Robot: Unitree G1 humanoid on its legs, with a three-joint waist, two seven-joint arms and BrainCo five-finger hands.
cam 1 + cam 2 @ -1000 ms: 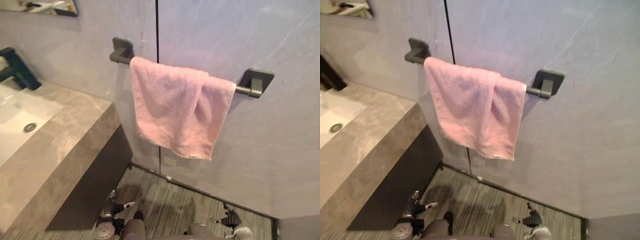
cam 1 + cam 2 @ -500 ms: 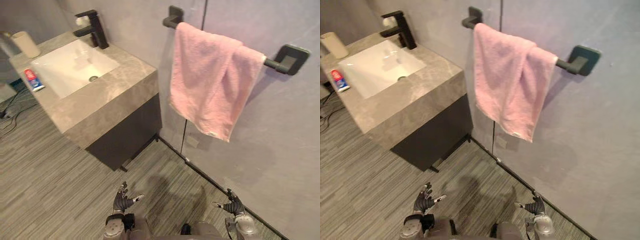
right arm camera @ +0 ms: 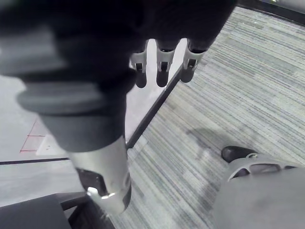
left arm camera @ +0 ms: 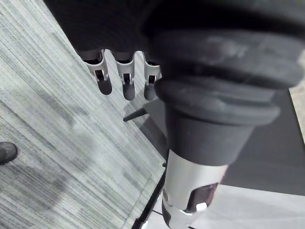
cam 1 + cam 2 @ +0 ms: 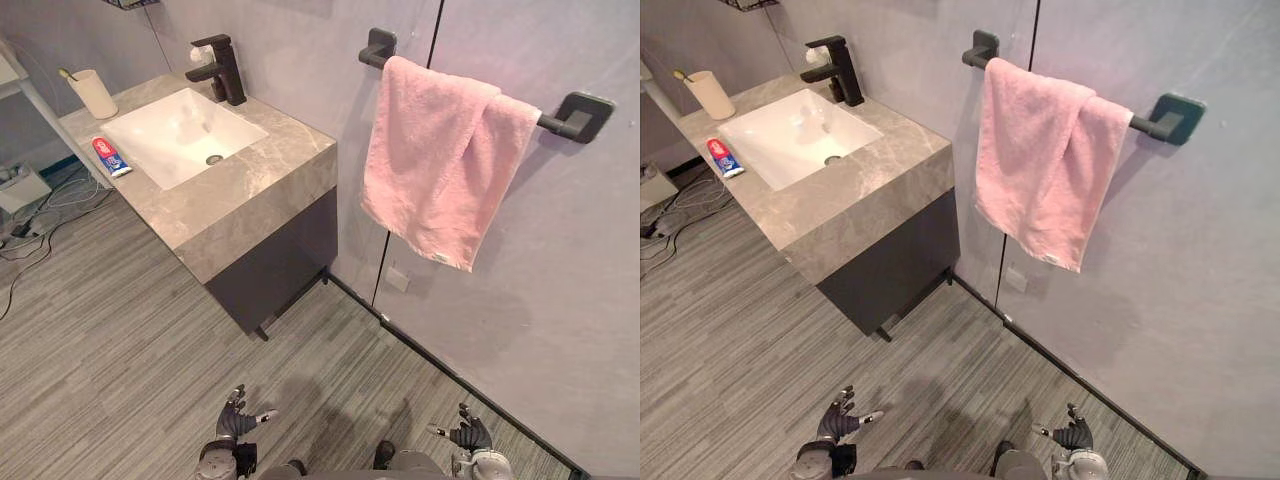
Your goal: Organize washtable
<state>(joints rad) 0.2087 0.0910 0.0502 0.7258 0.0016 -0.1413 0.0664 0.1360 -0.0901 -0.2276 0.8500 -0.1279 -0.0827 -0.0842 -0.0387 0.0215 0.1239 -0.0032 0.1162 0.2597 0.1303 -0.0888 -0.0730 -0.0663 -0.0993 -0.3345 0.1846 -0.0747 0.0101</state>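
Grey-veined stone washtable [image 5: 255, 190] against smooth grey wall [image 5: 560, 300], dark cabinet [image 5: 275, 265] beneath. White rectangular basin [image 5: 175, 135] sunk in top. Black angular faucet [image 5: 222, 70] behind basin. Cream cup [image 5: 93, 93] at corner, red-blue tube [image 5: 111, 157] flat beside basin. Fluffy pink towel [image 5: 440, 160] draped over dark bar [image 5: 575, 115]. Striped grey floor [image 5: 120, 330]. Left hand [image 5: 238, 422] and right hand [image 5: 468, 435] low over floor, fingers spread, empty.

A pink towel [image 5: 440, 160] is shown on a black rail [image 5: 577, 113]; the bench [image 5: 255, 190] is veined grey-beige, its basin [image 5: 175, 135] white, its tap [image 5: 224, 70] black. A cream cup [image 5: 96, 95], a red-and-blue tube [image 5: 111, 157] and grey-striped floor [image 5: 110, 340] are pictured.
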